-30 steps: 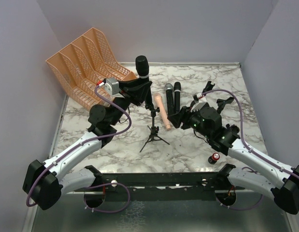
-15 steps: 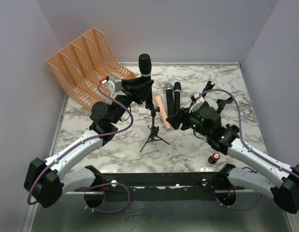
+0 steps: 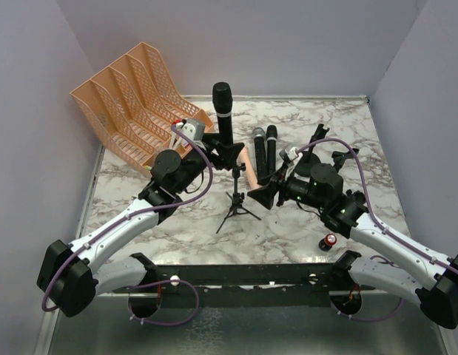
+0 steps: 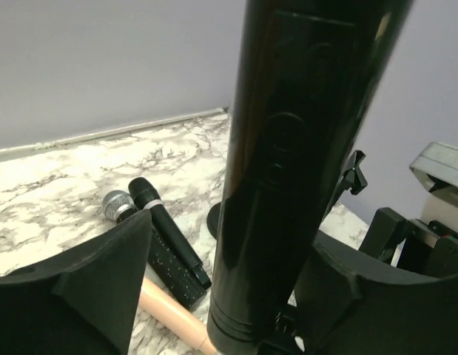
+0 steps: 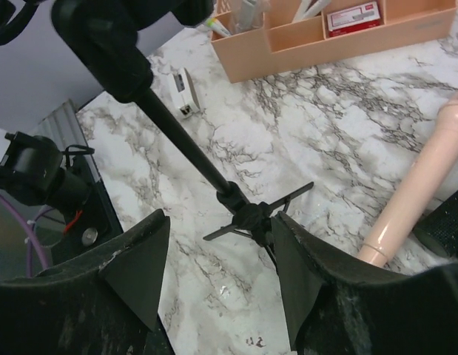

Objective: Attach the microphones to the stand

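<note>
Black microphone (image 3: 223,111) upright atop stand (image 3: 236,194), between open fingers of left gripper (image 3: 227,150); right gripper (image 3: 264,194) spread wide by stand.

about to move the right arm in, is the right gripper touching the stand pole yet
Apart. In the right wrist view the stand pole runs between the open fingers of the right gripper, with marble visible on both sides of it.

The left arm reached forward and inward from its base, its wrist raised above the table, and the left gripper (image 3: 227,150) had its fingers (image 4: 103,274) open on either side of a black cylinder. The right arm stretched leftward, low; the right gripper (image 5: 221,277) was spread, holding nothing.
</note>
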Controlling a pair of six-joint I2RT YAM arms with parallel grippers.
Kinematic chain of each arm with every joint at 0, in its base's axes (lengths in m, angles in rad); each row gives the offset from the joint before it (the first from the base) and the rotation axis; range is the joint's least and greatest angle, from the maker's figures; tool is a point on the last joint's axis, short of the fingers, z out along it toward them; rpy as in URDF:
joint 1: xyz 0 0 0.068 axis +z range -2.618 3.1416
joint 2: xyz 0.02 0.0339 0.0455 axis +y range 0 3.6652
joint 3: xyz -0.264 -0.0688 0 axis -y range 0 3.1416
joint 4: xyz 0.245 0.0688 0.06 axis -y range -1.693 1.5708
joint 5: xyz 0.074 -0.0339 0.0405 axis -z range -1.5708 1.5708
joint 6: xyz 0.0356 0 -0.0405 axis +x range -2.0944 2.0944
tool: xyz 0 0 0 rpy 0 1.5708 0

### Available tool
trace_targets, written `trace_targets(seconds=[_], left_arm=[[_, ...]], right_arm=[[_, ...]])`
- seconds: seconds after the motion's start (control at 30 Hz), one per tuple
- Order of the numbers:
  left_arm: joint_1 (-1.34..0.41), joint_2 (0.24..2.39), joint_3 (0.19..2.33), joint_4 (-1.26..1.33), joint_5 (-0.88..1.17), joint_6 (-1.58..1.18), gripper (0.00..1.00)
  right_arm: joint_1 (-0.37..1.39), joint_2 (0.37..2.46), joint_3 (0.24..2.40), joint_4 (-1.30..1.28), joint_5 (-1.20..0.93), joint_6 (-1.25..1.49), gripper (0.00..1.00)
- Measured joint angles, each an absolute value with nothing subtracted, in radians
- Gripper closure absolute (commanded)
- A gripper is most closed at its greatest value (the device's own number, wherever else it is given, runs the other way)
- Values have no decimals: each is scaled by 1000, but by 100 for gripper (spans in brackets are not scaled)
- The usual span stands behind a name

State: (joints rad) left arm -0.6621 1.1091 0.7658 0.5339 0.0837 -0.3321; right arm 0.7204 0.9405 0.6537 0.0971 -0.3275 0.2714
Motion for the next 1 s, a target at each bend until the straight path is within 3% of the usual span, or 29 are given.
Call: trace_targets(seconds=[0.37, 0.7, 0.9, 1.0], left_arm=[[-662, 989, 738, 409, 48, -337, 6], [-662, 811, 695, 388, -36, -339, 4], [-662, 751, 678, 286, -97, -327, 4], [-662, 712, 672, 217, -127, -309, 5]], right_arm=[[724, 1032, 677, 209, -434, 197, 37], [747, 1130, 715, 310, -458, 168, 38], [775, 1213, 728, 355, -462, 123, 50], [789, 1238, 728, 382, -459, 97, 63]])
